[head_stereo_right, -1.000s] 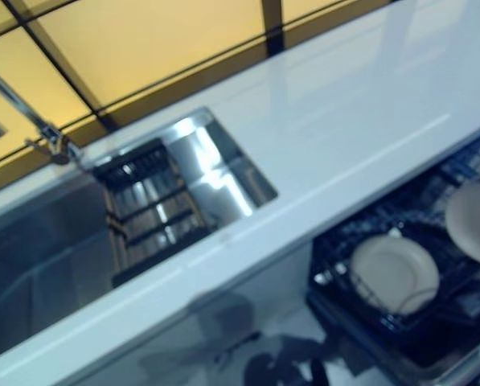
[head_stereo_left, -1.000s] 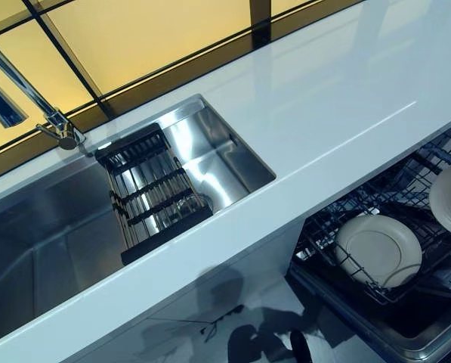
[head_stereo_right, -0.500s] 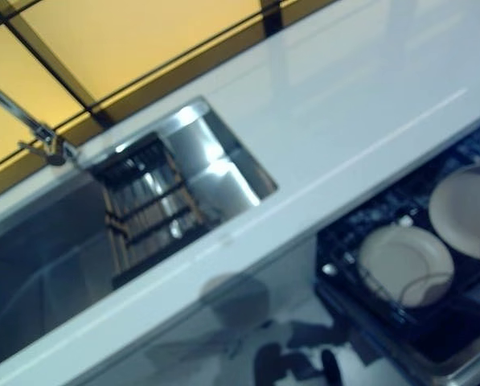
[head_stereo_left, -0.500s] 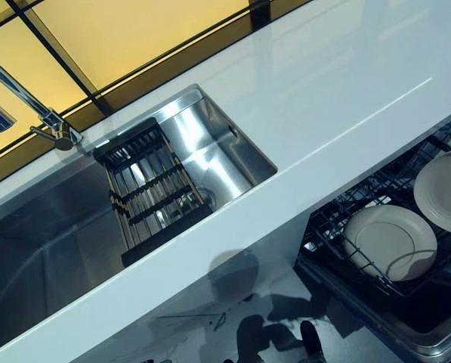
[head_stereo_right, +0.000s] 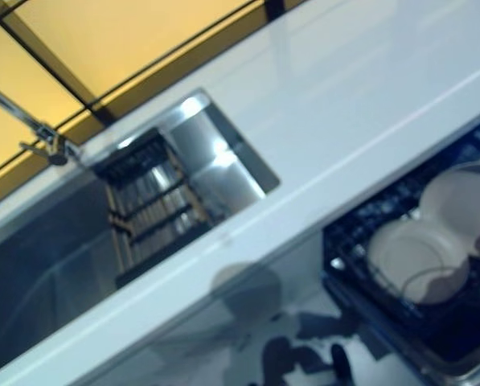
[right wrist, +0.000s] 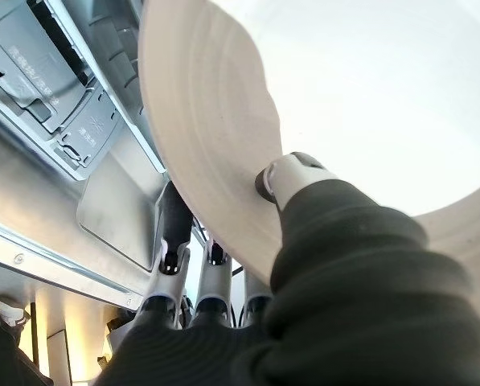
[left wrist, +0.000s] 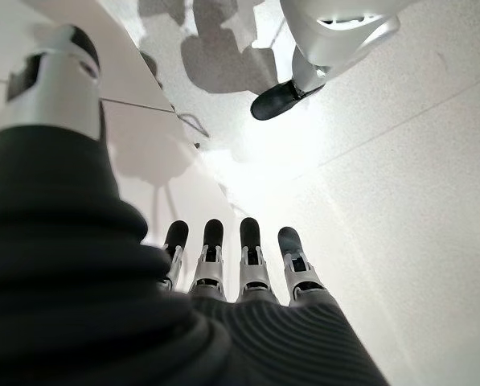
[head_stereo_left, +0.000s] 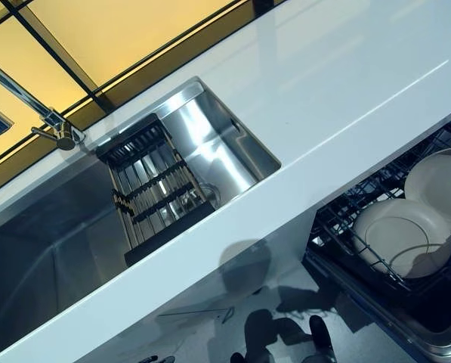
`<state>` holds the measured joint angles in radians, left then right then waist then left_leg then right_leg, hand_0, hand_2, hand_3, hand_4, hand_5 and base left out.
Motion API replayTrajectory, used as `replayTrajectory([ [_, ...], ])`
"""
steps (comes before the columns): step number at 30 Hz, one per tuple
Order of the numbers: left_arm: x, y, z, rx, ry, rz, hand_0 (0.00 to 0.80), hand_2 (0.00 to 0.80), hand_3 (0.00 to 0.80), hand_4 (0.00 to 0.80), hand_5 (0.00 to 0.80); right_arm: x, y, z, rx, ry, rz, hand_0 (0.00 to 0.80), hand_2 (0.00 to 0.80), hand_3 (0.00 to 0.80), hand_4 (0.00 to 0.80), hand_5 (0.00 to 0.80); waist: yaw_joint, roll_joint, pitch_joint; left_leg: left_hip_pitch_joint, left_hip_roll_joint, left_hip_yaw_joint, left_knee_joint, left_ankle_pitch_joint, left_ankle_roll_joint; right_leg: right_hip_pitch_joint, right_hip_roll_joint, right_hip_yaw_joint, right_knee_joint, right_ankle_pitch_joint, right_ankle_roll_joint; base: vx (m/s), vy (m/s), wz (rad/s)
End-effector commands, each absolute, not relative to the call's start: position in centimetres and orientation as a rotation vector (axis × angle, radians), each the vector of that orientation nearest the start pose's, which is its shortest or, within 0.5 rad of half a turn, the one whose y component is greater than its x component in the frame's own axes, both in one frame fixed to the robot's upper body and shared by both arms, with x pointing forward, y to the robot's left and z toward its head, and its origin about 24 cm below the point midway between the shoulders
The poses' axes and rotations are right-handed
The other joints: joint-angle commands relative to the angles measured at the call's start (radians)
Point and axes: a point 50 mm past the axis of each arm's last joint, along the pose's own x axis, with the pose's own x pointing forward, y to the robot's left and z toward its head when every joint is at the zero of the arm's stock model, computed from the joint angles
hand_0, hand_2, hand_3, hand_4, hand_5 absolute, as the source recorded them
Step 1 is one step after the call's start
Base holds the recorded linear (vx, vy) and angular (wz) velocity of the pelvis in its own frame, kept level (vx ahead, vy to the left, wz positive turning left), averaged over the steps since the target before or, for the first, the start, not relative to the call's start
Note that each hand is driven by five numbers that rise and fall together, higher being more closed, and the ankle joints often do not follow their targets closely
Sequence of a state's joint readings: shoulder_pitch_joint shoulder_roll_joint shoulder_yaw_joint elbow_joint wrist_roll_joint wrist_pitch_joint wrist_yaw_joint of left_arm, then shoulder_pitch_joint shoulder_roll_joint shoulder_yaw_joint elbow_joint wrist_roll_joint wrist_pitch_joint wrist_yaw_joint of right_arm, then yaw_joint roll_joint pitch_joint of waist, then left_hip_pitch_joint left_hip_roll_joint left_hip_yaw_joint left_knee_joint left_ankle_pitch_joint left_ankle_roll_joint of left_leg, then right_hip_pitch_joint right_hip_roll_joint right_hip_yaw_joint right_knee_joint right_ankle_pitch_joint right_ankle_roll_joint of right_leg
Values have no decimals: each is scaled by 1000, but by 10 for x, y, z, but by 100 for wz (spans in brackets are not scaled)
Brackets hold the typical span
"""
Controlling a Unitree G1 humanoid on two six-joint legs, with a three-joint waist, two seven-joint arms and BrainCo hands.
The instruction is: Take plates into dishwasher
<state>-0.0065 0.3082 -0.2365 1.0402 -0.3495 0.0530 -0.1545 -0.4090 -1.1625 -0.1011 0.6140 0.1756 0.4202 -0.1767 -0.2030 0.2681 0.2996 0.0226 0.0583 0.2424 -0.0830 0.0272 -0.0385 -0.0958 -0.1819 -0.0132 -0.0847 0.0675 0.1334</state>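
A cream plate (head_stereo_left: 401,239) stands tilted in the dark wire rack (head_stereo_left: 344,214) of the open dishwasher at the lower right. A second cream plate (head_stereo_left: 439,181) hangs just behind it at the view's right edge, overlapping its rim. In the right wrist view my right hand (right wrist: 292,174) is shut on this second plate (right wrist: 368,88), thumb on its face and fingers (right wrist: 172,235) behind it. My left hand (left wrist: 248,269) shows in its wrist view, fingers straight and holding nothing, above a white floor.
A white countertop (head_stereo_left: 338,83) runs above the dishwasher. At the left a steel sink (head_stereo_left: 51,242) holds a black drying rack (head_stereo_left: 153,189) under a faucet (head_stereo_left: 55,128). The grey dishwasher door with its detergent compartment (right wrist: 59,88) lies beyond the held plate.
The camera has shifted. The held plate has come in from the right edge, closer to the racked plate, and now overlaps it.
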Motion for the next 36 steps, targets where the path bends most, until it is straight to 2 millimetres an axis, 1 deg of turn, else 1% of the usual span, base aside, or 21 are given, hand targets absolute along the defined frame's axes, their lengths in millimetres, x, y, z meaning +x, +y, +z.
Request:
replayTrajectory([
  [1,116,240,-148,11,1136,15,0,0,0,0,0,263,-436,212,-849,279,-851,800,800,800,800,800,28,-85,-45,25,40,-11,-4,-35,-88,-32,-41,-51,41,24,57,0,0,0],
  [7,117,238,-148,12,1139,7,0,0,0,0,0,268,-429,198,-905,300,-811,800,800,800,800,800,35,-94,-54,27,42,-14,-4,-36,-86,-22,-40,-55,39,24,60,1,-3,7],
  [10,115,236,-149,9,1141,3,0,0,0,0,0,272,-423,189,-931,309,-782,800,800,800,800,800,39,-95,-55,26,42,-15,-4,-36,-84,-19,-39,-56,37,24,60,-12,13,9],
  [14,114,236,-150,12,1145,2,0,0,0,0,0,275,-413,167,-963,342,-738,800,800,800,800,800,46,-102,-60,25,43,-19,-4,-36,-81,-10,-37,-60,32,26,61,0,0,0],
  [18,114,235,-150,14,1143,1,0,0,0,0,0,276,-408,153,-996,367,-708,800,800,800,800,800,50,-107,-63,25,43,-22,-4,-36,-80,-6,-36,-62,29,27,61,0,0,0],
  [20,115,235,-150,15,1140,2,0,0,0,0,0,277,-403,141,-1023,388,-684,800,800,800,800,800,53,-110,-65,25,44,-23,-4,-36,-79,-2,-36,-64,27,27,62,0,0,0],
  [21,115,234,-150,14,1139,2,0,0,0,0,0,277,-402,139,-1033,393,-679,800,800,800,800,800,53,-111,-65,25,44,-23,-4,-37,-78,-1,-36,-64,27,26,63,0,0,0],
  [23,115,234,-150,15,1140,4,0,0,0,0,0,277,-398,130,-1086,406,-664,800,800,800,800,800,57,-114,-67,25,44,-25,-4,-35,-77,3,-35,-66,26,27,63,0,0,0],
  [29,113,236,-151,19,1146,12,0,0,0,0,0,270,-389,111,-1170,400,-668,800,800,800,800,800,57,-122,-72,22,47,-28,-4,-34,-75,8,-31,-64,24,28,67,2,-3,1],
  [32,113,234,-151,16,1144,11,0,0,0,0,0,260,-381,95,-1235,379,-673,800,800,800,800,800,52,-126,-73,20,47,-31,-4,-35,-69,7,-28,-57,24,27,69,0,0,0],
  [36,112,231,-152,16,1139,8,0,0,0,0,0,254,-375,85,-1294,365,-651,800,800,800,800,800,48,-128,-73,19,45,-31,-4,-37,-64,4,-26,-52,26,26,71,0,0,0],
])
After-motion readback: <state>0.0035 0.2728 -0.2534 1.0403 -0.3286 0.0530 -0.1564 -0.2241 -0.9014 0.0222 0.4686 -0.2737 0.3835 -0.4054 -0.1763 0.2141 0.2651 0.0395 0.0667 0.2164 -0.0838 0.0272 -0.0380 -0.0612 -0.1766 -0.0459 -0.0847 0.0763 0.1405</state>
